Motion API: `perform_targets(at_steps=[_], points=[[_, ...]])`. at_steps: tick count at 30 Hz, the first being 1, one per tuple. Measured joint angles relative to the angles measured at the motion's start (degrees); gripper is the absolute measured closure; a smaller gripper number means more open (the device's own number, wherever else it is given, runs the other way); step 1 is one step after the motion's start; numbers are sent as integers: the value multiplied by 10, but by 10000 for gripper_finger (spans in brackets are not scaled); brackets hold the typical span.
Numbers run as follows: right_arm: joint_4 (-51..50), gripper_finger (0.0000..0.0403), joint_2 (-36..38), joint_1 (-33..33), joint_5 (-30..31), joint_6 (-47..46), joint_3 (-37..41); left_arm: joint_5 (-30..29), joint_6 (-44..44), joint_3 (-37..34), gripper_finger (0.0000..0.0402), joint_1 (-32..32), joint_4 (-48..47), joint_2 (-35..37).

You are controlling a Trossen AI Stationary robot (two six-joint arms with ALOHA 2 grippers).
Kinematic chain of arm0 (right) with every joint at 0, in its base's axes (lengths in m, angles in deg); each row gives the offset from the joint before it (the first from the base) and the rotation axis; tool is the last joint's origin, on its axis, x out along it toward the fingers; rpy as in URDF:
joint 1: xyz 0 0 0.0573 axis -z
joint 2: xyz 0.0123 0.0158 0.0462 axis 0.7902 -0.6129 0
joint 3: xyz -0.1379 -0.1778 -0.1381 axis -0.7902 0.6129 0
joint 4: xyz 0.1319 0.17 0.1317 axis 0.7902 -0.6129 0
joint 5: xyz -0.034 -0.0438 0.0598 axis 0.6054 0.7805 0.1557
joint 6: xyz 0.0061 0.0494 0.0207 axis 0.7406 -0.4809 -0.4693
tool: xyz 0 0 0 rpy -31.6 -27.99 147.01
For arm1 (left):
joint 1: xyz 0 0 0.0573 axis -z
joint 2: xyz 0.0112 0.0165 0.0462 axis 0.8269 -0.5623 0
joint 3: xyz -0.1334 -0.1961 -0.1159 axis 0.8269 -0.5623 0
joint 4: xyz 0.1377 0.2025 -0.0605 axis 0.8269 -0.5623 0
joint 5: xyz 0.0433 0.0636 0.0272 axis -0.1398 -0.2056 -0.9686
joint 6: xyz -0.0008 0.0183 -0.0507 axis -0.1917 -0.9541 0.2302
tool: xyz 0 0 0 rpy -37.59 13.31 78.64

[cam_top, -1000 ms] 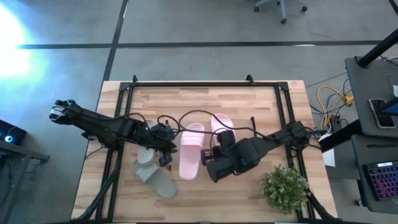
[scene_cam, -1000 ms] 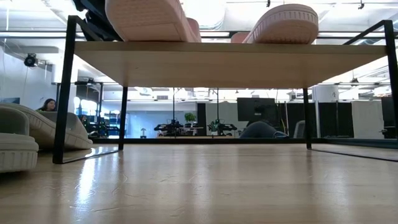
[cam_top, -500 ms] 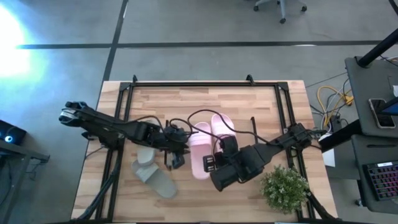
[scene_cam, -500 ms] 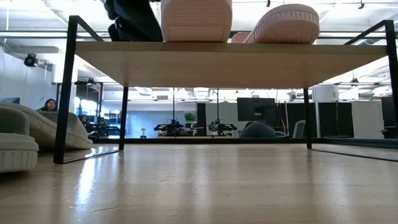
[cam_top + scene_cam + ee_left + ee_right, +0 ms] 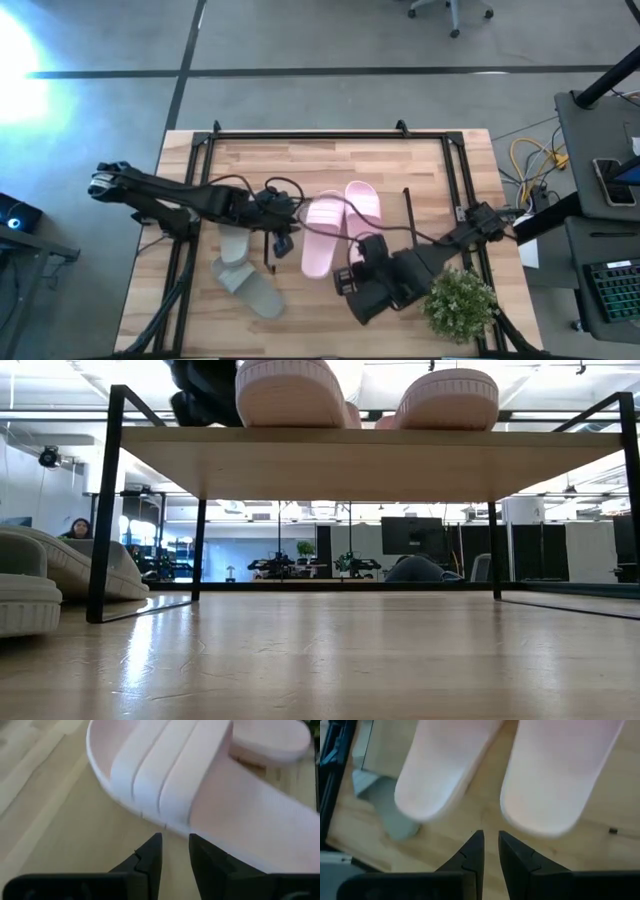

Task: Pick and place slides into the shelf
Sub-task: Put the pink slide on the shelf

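Slides are the business at hand, and two pale pink ones are seen lying on top of the shelf [image 5: 400,455], side by side on its plank. The nearer pink slide [image 5: 322,235] is set at a slant, its toe leaning toward the other pink slide [image 5: 362,207], so the pair is not yet squared up.

The left gripper [image 5: 282,243] is held low over the shelf's left end, just beside the slanted slide's edge. In the left wrist view its fingers [image 5: 152,855] are only slightly parted with nothing between them, and the slide's strap is just ahead. That posture is judged to suit a nudge against the sole, not a grasp.

The right gripper [image 5: 345,281] is kept at the shelf's front edge. Its fingers [image 5: 476,851] are likewise a narrow gap apart and empty, aimed at the space between the two pink heels. It is probably placed there to steady or straighten the pair.

Two grey-green slides are left off the shelf, on the table [image 5: 350,660] beside its left end frame. One slide [image 5: 237,246] is close against the frame and the other [image 5: 256,292] is just in front of it. By this lie, half the job is judged done. A green plant [image 5: 458,300] is seen beyond the shelf's right end, out of the way.
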Motion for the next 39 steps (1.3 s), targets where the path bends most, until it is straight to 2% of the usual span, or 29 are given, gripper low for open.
perform_targets(at_steps=[4, 7, 12, 19, 29, 39], points=[[0, 353, 3, -10, 38, -32, 17, 8, 30, -8, 320, 27, -12, 22], [0, 353, 8, 8, 56, -34, 35, 9, 57, -11, 320, 56, 8, 25], [0, 353, 8, 40, -19, 9, 87, 9, 76, -8, 320, 104, 62, 20], [0, 353, 13, 34, -31, -20, 136, 7, 106, -10, 320, 140, 86, -10], [2, 353, 14, 33, -42, -21, 151, 23, 118, -3, 320, 155, 127, -70], [1, 353, 15, 13, -44, -44, 152, 22, 100, -3, 320, 149, 153, -82]])
